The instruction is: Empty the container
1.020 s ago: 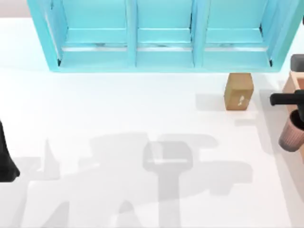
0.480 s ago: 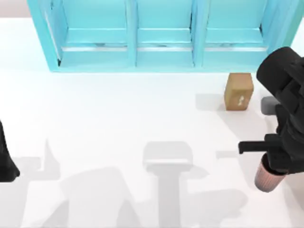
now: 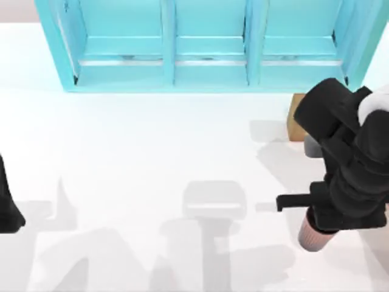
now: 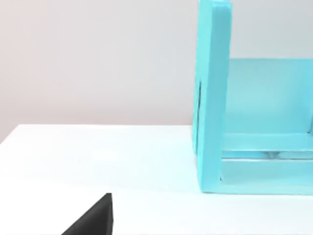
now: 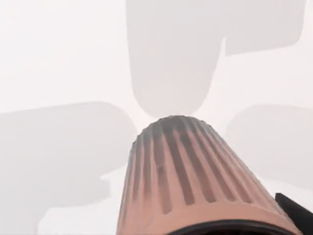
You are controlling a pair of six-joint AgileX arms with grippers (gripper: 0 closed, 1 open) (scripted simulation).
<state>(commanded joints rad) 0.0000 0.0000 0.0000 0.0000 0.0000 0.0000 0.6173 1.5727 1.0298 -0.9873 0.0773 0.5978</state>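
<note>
While over bare table (image 3: 152,152), right hand (image 3: 316,226) gripping ribbed cup (image 3: 311,236).

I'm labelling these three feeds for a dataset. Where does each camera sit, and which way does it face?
Top view: above the table, looking down; right gripper carries a ribbed cup, left arm at the left edge.
Left wrist view: on the left arm, facing the turquoise shelf.
Right wrist view: on the right arm, looking down along the cup.
Shared: top and right wrist views both show the cup.

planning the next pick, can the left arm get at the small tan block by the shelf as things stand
Probably not: the left hand sits at the table's far left edge, while the tan block lies far right, half under the right arm carrying a ribbed cup.
</note>
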